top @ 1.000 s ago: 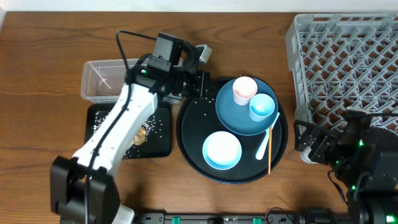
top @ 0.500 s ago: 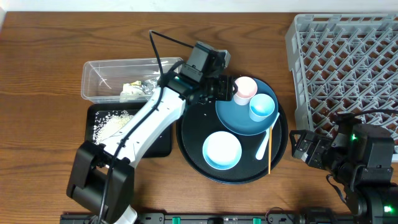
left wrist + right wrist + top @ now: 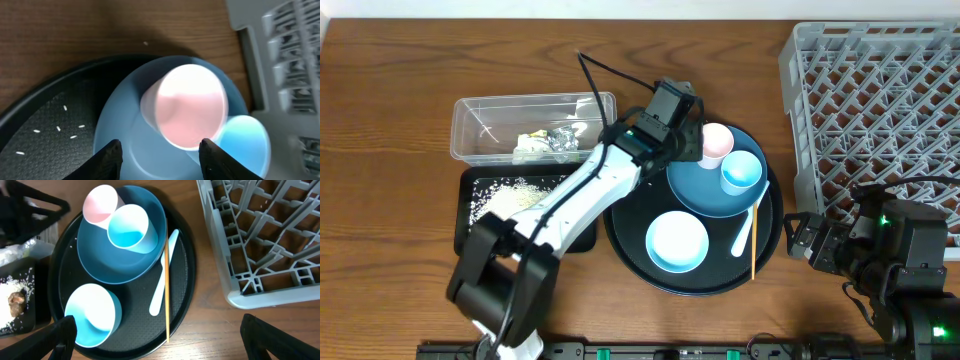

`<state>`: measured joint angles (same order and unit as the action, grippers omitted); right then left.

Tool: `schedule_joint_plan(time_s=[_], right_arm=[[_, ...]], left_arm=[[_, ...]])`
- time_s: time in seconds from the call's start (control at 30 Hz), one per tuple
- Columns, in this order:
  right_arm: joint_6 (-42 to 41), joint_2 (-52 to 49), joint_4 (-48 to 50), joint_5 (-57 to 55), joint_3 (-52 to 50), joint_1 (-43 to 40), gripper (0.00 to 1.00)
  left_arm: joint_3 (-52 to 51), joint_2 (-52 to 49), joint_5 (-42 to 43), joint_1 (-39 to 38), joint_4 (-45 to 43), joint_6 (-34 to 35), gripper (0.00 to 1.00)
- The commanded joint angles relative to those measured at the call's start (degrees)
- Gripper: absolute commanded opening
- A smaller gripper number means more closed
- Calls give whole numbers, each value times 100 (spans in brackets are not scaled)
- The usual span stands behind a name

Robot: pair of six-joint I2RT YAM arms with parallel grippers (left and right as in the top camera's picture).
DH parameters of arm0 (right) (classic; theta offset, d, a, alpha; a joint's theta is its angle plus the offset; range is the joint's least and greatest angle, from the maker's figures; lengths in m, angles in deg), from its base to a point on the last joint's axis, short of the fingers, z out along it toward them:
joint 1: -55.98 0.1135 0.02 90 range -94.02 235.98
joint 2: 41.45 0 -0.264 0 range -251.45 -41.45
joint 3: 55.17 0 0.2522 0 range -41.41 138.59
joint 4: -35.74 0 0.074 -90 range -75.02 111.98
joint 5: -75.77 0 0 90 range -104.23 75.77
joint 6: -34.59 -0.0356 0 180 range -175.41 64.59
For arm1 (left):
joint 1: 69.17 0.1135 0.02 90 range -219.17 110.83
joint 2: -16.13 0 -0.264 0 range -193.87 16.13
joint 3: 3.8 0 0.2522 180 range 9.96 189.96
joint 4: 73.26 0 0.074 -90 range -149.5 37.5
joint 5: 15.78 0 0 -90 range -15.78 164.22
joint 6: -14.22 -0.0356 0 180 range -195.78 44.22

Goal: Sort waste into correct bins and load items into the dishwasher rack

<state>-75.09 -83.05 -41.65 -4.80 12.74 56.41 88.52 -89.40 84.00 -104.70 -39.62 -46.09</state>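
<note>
The pinkish-white cup (image 3: 187, 107) stands mouth up on the dark blue plate (image 3: 125, 145), close to the plate's rim. It is touching, or very nearly touching, the light blue cup (image 3: 245, 145), which shares the plate.

The left gripper (image 3: 161, 152) hangs just above the plate with its fingers spread and nothing between them, and the pink cup lies just ahead of the gap. The right gripper (image 3: 156, 330) is well apart from the plate, its fingers wide and empty.

The pink cup looks like a small, light, thin-walled tumbler — stiff enough not to fold under a modest squeeze. It also looks smooth and likely slippery, and light enough to topple or skate across the plate at a nudge.

Since its neighbour crowds one side, the safer hold seems to be on the wall facing away from the light blue cup. One finger would go inside the mouth and one outside, pinching near the rim. A grip around the whole body risks knocking the blue cup.

The dishwasher rack (image 3: 880, 90) sits close beside the plate — a short carry, but a firm pinch still matters.
</note>
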Motion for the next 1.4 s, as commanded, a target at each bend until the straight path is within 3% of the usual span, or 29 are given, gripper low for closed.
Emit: schedule_joint_plan(time_s=[0.0, 0.73, 0.93, 1.0, 1.37], right_arm=[[114, -4, -28, 24, -50, -42, 99], [157, -4, -48, -20, -264, -42, 99], [157, -2, -68, -20, -328, -42, 99], [157, -4, -68, -20, -328, -42, 99], [221, -2, -116, -20, -328, -42, 99]], left_arm=[[118, -216, -168, -9, -37, 153, 52], [118, -581, -146, -205, -494, 258, 52], [116, -581, -146, -245, -483, 258, 50], [116, -584, -149, -251, -479, 258, 45], [111, -780, -238, -254, -553, 417, 45]])
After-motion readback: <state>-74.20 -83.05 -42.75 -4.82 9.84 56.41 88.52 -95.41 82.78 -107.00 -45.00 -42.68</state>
